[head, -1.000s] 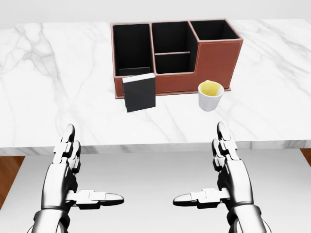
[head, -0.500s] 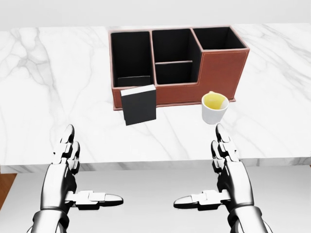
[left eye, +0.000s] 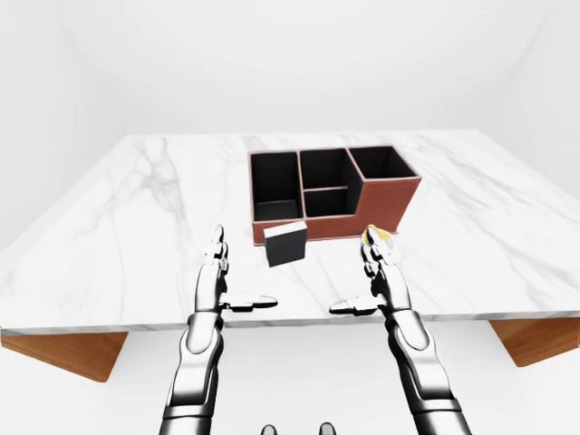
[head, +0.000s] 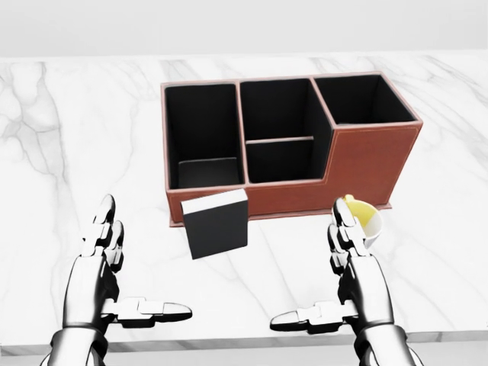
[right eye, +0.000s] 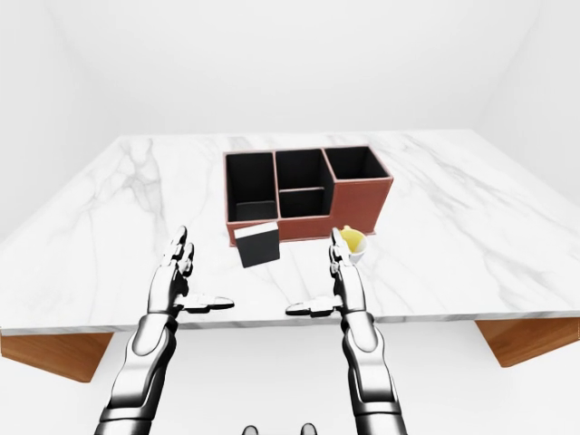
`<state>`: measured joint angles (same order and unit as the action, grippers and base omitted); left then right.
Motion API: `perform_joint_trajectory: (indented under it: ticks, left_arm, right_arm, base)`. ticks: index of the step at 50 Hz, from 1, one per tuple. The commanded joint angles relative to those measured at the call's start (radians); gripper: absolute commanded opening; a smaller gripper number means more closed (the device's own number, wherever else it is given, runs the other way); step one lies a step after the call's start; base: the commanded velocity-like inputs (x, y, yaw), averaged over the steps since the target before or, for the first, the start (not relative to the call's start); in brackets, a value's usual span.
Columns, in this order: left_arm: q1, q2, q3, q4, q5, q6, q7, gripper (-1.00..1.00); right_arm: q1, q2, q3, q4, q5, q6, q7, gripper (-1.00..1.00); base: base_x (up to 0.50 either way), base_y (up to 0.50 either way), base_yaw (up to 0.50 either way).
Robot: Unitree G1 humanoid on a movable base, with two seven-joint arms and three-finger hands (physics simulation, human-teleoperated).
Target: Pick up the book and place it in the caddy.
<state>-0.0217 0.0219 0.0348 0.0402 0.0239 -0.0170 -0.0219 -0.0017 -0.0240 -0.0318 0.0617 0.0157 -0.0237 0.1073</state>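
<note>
Right now your white marble counter (head: 69, 152) fills the head view, and nothing on it has been handled yet. Toward its far edge, roughly midway along, sits the reddish-brown leather caddy (head: 366, 164) with black-lined compartments, all of which look bare of the book. Leaning or standing against the caddy's near wall, below its left compartment, is the dark grey hardcover book (head: 216, 223), tilted a little and touching nothing but the caddy and the counter, as far as you can tell. Just beside the caddy's near right corner stands a small white cup with yellow inside (head: 366, 219), partly hidden by your right hand.

Your left hand (head: 103, 278) hovers over the near edge, fingers spread and thumb out sideways, holding nothing. Your right hand (head: 352, 282) mirrors it, equally splayed and empty.

So I judge the task barely begun: reaching, grasping, lifting and placing the book all remain.
</note>
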Motion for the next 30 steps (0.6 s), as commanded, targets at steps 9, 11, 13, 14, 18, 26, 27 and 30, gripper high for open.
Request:
perform_joint_trajectory:
  ticks: [9,11,13,14,18,26,27,30]
  left_arm:
    - [-0.003,0.001,0.003,0.003,-0.001,0.0,0.002,1.0]
    - [-0.004,0.002,0.003,0.005,-0.001,-0.001,0.002,1.0]
    - [-0.003,0.002,0.004,0.006,-0.001,-0.002,0.002,1.0]
    - [-0.003,0.002,0.004,0.005,-0.001,-0.001,0.002,1.0]
    - [-0.004,0.002,0.004,0.01,-0.002,-0.006,0.002,1.0]
    - [-0.003,0.002,0.005,0.004,-0.002,-0.001,0.003,1.0]
    - [-0.003,0.002,0.005,0.004,-0.002,-0.001,0.003,1.0]
    - [-0.001,0.002,0.003,0.0,0.0,0.003,0.003,1.0]
  right_arm:
    - [-0.009,0.001,0.004,0.033,-0.008,-0.01,-0.003,1.0]
    - [-0.009,0.0,0.005,0.033,-0.012,-0.007,-0.004,1.0]
    - [-0.011,0.001,0.004,0.039,-0.013,-0.007,-0.007,1.0]
    - [-0.01,0.001,0.005,0.037,-0.014,-0.006,-0.007,1.0]
    - [-0.008,0.002,0.003,0.03,-0.012,-0.003,-0.012,1.0]
    - [-0.011,0.0,0.004,0.039,-0.029,-0.011,-0.028,1.0]
    - [-0.011,0.0,0.004,0.039,-0.029,-0.011,-0.028,1.0]
    - [-0.027,0.004,0.02,-0.075,-0.064,0.111,-0.059,1.0]
  base:
    - [0.49,0.0,0.0]
    - [0.42,0.0,0.0]
    - [0.27,0.0,0.0]
    - [0.14,0.0,0.0]
    - [0.05,0.0,0.0]
    - [0.0,0.0,0.0]
    - [0.0,0.0,0.0]
    - [0.0,0.0,0.0]
